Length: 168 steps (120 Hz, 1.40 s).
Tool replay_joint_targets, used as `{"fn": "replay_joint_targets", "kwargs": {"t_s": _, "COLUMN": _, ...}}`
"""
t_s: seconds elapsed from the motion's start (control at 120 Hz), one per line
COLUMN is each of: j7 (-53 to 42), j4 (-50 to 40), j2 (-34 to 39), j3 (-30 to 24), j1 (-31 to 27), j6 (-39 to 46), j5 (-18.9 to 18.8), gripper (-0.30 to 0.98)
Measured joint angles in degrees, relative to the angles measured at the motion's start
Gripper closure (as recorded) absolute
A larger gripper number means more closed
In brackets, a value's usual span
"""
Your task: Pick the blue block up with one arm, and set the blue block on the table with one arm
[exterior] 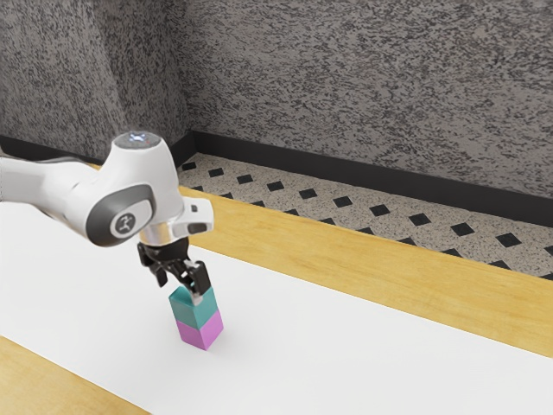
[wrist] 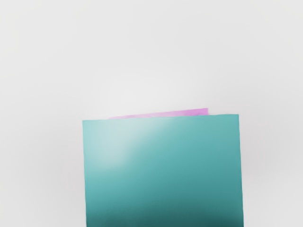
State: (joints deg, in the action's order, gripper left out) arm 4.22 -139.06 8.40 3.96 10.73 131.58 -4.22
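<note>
Exterior view: the blue block (exterior: 195, 309) sits beneath the claw (exterior: 190, 285) (gripping or released, I can't tell), above pink block (exterior: 200, 331).

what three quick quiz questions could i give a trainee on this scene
1. What is directly under the blue block?
a) a red plate
b) the purple block
c) a wooden tray

2. True or false: in the wrist view, the edges of the two blocks run exactly parallel.

3. Fill in the blank: the lower block stands on the ____ band across the table.

Key: 1 b; 2 false, the purple edge pokes out at a slant; 3 white.
</note>
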Motion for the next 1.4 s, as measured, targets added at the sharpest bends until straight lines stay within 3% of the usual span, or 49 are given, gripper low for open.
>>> {"fn": "replay_joint_targets", "kwargs": {"t_s": 0.542, "j7": 0.9, "j4": 0.5, "j2": -6.7, "j3": 0.4, "j1": 0.2, "j6": 5.6, "j5": 1.6, "gripper": 0.02}}
{"fn": "replay_joint_targets", "kwargs": {"t_s": 0.733, "j7": 1.0, "j4": 0.5, "j2": -6.9, "j3": 0.4, "j1": -0.1, "j6": 7.0, "j5": 1.7, "gripper": 0.28}}
{"fn": "replay_joint_targets", "kwargs": {"t_s": 0.883, "j7": 1.6, "j4": 1.0, "j2": -6.8, "j3": 0.4, "j1": -0.3, "j6": 7.4, "j5": 1.1, "gripper": 0.34}}
{"fn": "replay_joint_targets", "kwargs": {"t_s": 1.0, "j7": 2.3, "j4": 7.6, "j2": -6.9, "j3": 0.3, "j1": -0.1, "j6": 5.5, "j5": 0.3, "gripper": 0.36}}
{"fn": "replay_joint_targets", "kwargs": {"t_s": 1.1, "j7": 2.4, "j4": 25.5, "j2": -20.2, "j3": 0.4, "j1": 0.3, "j6": 2.4, "j5": 0.0, "gripper": 0.38}}
{"fn": "replay_joint_targets", "kwargs": {"t_s": 1.233, "j7": 1.9, "j4": 41.8, "j2": -36.7, "j3": 0.4, "j1": 1.0, "j6": -1.4, "j5": 0.9, "gripper": 0.39}}
{"fn": "replay_joint_targets", "kwargs": {"t_s": 1.358, "j7": 1.2, "j4": 46.2, "j2": -42.2, "j3": 0.3, "j1": 1.3, "j6": -4.0, "j5": 2.0, "gripper": 0.4}}
{"fn": "replay_joint_targets", "kwargs": {"t_s": 1.4, "j7": 0.9, "j4": 46.5, "j2": -42.5, "j3": 0.3, "j1": 1.4, "j6": -4.6, "j5": 2.2, "gripper": 0.34}}
